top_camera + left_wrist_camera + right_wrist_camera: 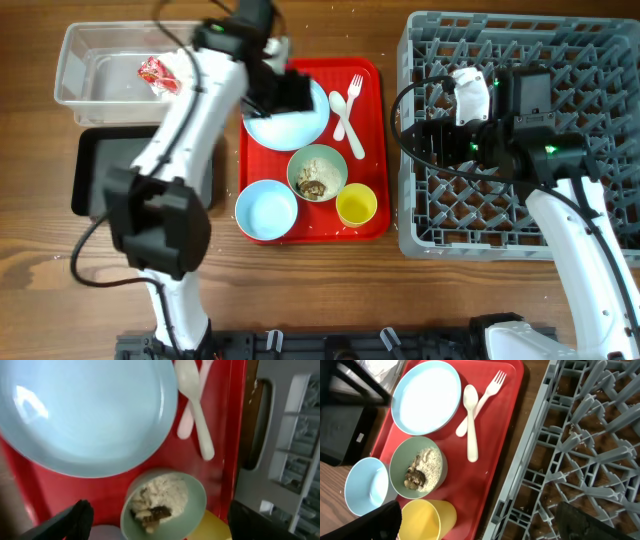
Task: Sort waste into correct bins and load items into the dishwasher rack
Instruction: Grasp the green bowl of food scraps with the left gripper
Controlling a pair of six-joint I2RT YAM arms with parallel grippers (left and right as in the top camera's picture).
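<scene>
One small red wrapper lay inside the clear tub, at the back left of the tabletop. Just in front of the tub sat the black tray, partly hidden by the left arm.

Some rice-like food scraps with brown bits sat in the green bowl. That bowl stood near the middle of the red serving tray. The blue plate lay at the back of the same tray. The blue bowl was at the tray's front left corner. The yellow cup stood just beside the green bowl, at the front right. Next to the plate lay the white spoon and the white fork, crossing and touching each other.

The big grey rack stood just to the right of the red tray.

The left jaws hung over the blue plate. They were spread wide and nothing was between them. The right arm reached over the rack, and the right jaws hung above its left part. Those were wide apart too and held nothing.
</scene>
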